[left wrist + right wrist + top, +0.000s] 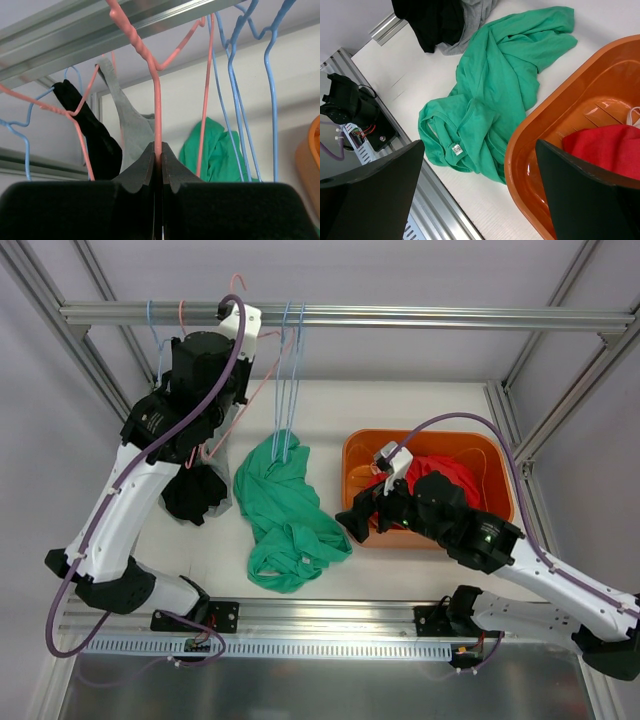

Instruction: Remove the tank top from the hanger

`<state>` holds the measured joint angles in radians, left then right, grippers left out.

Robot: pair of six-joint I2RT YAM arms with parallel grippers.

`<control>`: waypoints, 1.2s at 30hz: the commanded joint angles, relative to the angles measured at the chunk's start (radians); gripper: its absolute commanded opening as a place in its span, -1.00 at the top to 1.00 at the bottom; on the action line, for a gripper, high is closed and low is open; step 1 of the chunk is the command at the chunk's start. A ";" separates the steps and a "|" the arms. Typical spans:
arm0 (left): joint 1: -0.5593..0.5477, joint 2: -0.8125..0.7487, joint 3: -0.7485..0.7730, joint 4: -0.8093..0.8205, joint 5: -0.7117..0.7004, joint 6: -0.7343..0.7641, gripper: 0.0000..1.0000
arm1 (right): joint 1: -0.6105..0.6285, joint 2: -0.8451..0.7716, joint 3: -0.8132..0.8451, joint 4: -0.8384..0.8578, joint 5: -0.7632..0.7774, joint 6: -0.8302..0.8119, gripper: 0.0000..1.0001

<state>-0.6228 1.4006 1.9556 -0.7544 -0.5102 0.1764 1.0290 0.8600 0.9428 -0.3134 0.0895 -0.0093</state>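
**Tank top already freed from hanger**

Removal is judged done. The left gripper (158, 150) is seen clamped shut on the wire of a pink hanger (157, 100). The grey garment is hung by its strap on pink wire beside a black garment (95, 135); that wire belongs to another hanger. The tank top is already slipped off the pinched hanger.

The right gripper (352, 523) is held wide open and empty by the orange bin (540, 150). A white tag (455, 148) is seen on the green tank top; its print cannot be read.
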 commanded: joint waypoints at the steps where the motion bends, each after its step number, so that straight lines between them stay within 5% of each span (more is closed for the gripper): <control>1: -0.006 0.041 0.049 0.052 -0.030 0.040 1.00 | -0.003 -0.026 0.011 0.008 -0.008 -0.012 -0.99; 11: 0.006 0.150 0.045 0.059 0.009 0.040 1.00 | -0.004 -0.032 -0.033 0.042 -0.042 -0.004 -0.99; 15: 0.006 0.129 -0.001 0.059 0.022 0.025 0.81 | -0.004 -0.009 -0.050 0.066 -0.065 -0.004 -0.99; 24: 0.008 0.041 -0.044 0.059 0.064 -0.048 0.78 | -0.004 0.057 -0.035 0.103 -0.128 0.000 -0.99; 28: 0.008 0.017 -0.055 0.059 0.072 -0.057 0.51 | -0.004 0.065 -0.035 0.115 -0.134 0.002 -0.99; 34: 0.012 -0.027 -0.067 0.058 0.049 -0.072 -0.19 | -0.004 0.085 -0.029 0.120 -0.157 -0.007 -0.99; 36: 0.012 -0.073 -0.089 0.056 0.033 -0.092 -0.96 | -0.003 0.105 -0.022 0.132 -0.215 -0.033 -0.99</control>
<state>-0.6201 1.4002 1.8862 -0.7151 -0.4557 0.1234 1.0290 0.9417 0.8879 -0.2352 -0.0528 -0.0120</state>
